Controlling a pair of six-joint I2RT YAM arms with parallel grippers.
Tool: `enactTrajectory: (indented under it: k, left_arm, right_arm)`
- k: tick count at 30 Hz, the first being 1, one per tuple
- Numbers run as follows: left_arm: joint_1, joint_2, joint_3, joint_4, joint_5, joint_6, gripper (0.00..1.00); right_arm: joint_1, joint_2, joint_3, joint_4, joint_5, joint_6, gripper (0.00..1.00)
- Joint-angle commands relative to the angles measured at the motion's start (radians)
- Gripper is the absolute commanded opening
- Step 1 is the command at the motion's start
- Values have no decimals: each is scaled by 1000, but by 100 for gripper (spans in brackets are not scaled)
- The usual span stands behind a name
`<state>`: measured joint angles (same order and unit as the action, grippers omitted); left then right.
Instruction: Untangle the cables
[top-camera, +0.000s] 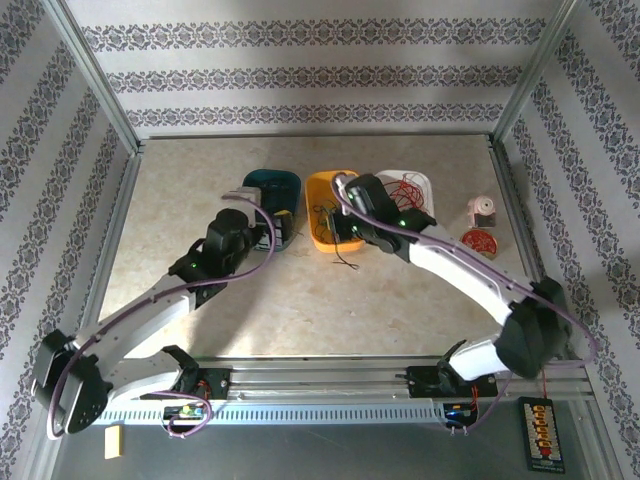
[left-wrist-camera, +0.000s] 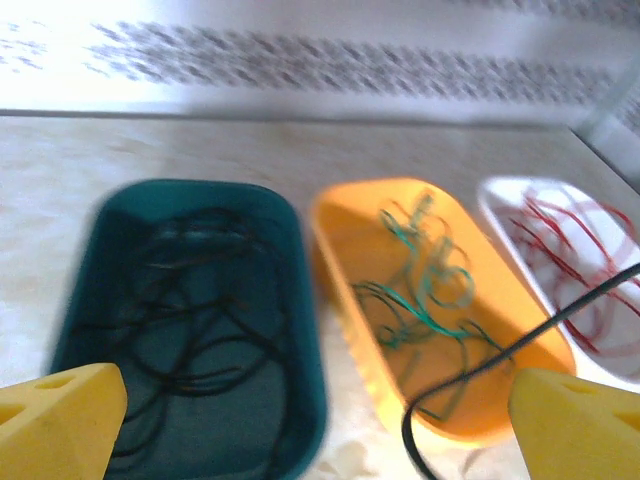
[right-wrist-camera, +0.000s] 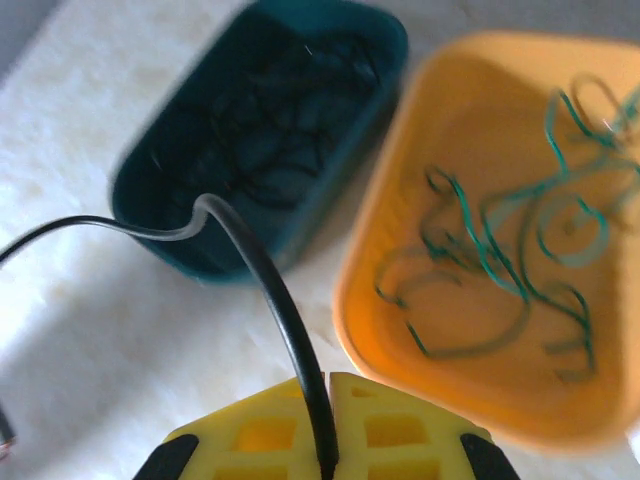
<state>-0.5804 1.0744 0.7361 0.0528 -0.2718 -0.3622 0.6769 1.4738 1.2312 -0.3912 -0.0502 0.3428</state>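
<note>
- Clamping a black cable (right-wrist-camera: 268, 285), the right gripper (right-wrist-camera: 326, 400) has its yellow fingers pressed together, with the wire running up out of the seam between them.
- From the grip the cable rises and bends in front of the near wall of the teal tray (right-wrist-camera: 150, 200). It then trails off to the left frame edge above the table (right-wrist-camera: 90, 350).
- The right gripper hangs over the orange tray (right-wrist-camera: 360, 300).
- The left gripper (left-wrist-camera: 318, 425) has its fingers wide apart, one yellow pad at each bottom corner of its wrist view and nothing between them. It is well above the table, facing the row of trays.
- In the left wrist view the black cable slants across the near corners of the white and orange trays and curls down to the bottom edge.
- More black cables (right-wrist-camera: 270, 130) lie coiled loosely inside the teal tray.
- Green cables (right-wrist-camera: 500, 250) lie in loops inside the orange tray.
- Red cables (left-wrist-camera: 565, 235) lie in the white tray (left-wrist-camera: 495, 195).
- The three trays sit side by side at the far middle of the table: teal left, orange middle, white right.
- A small red reel (top-camera: 479, 241) sits on the table right of the white tray, apart from it, with a pink item (top-camera: 483, 211) just behind it. I cannot tell what the pink item is.
</note>
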Motion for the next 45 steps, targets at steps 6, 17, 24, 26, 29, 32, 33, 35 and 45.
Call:
enactTrajectory:
  k: [6,17,24,26,29,32,33,35,45]
  left_arm:
    - [18,-196,-64,-299,-595,-258,97]
    - [37,-236,-69,-337,-610,-247,97]
    - [49,-229,-61,-335,-598,-238,97]
    - [50,-229,-61,-334,-598,-238,97]
    - [54,-229,-60,-332,-593,-239,97]
    - [54,-227,-55,-332,-586,-237,97]
    - [53,-228,-53,-332,-584,-236,97]
    - [55,-226,-53,-328,-581,-231,97]
    - [57,-231,-53,-338,-568,-232,97]
  right_arm:
    - [24,352,463,92,-144,43,0]
    - [24,693,1006,61,-146,66,0]
    - [6,769,1201,20,-102,42,0]
    - [5,776,1206,18,-94,38,0]
    - [3,794,1156,20,-103,64,0]
    - [1,810,1050,65,-146,104,0]
    - [4,818,1027,70,-158,110,1]
    - [9,828,963,85,-165,116,0]
    - [-1,739,642,132,-23,164,0]
